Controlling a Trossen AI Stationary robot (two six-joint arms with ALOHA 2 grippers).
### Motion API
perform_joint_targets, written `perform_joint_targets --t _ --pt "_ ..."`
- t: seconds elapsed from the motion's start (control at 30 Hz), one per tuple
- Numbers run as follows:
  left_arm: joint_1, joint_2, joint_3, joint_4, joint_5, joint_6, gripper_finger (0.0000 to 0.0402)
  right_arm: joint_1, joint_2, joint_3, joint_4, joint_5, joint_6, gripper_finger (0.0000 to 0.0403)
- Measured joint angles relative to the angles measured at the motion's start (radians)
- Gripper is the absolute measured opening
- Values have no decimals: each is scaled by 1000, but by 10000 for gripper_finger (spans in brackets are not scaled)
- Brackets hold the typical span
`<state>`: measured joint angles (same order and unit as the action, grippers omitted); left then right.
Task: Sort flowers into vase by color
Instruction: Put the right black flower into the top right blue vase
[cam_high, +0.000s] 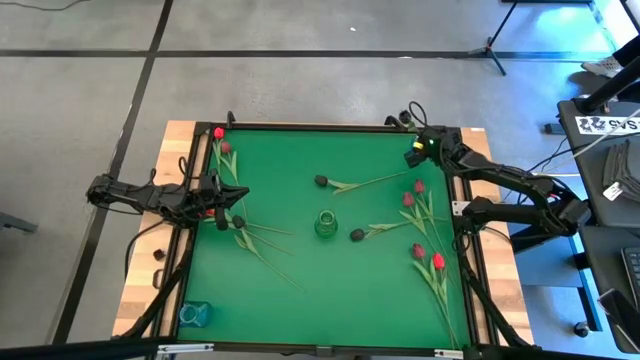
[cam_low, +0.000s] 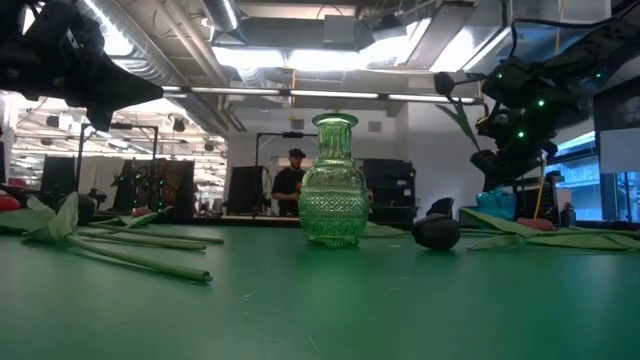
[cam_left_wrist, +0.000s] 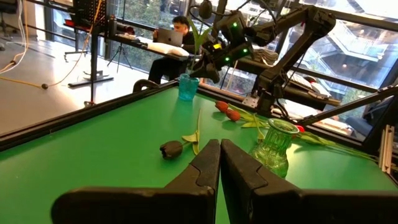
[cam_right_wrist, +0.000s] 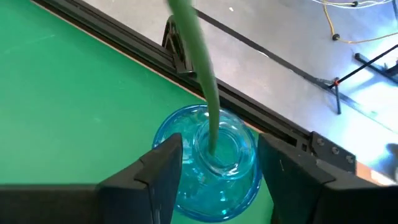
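High view: the right gripper (cam_high: 418, 150) sits at the upper right corner of the green table (cam_high: 300, 290). Its wrist view shows its fingers (cam_right_wrist: 155, 171) spread on either side of a blue vase (cam_right_wrist: 208, 165), with a green stem (cam_right_wrist: 199, 68) standing in the vase's mouth; nothing is pinched. The left gripper (cam_high: 222, 196) hangs at the middle left edge, fingers (cam_left_wrist: 205, 168) pressed together and empty. A green glass vase (cam_high: 325, 223) stands at the centre. Flowers (cam_high: 425, 225) lie in a cluster at the right, others at the left (cam_high: 240, 215), and black-headed ones (cam_high: 322, 181) near the centre.
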<state>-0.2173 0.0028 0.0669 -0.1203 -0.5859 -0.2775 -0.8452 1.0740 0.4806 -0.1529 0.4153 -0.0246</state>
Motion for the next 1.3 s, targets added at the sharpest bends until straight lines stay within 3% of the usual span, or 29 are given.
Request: perform_joint_targets --t 0.27,0.67,1.0,1.3 --pt "0 0 0 0 0 0 11 -15 0 75 -126 5 -58 216" --pt "0 0 0 0 0 0 11 -26 -2 216 -385 -69 -35 313" --pt "0 0 0 0 0 0 11 -18 -20 351 -664 -144 -38 316" --pt "0 0 0 0 0 0 11 106 -194 365 -875 -158 -16 317"
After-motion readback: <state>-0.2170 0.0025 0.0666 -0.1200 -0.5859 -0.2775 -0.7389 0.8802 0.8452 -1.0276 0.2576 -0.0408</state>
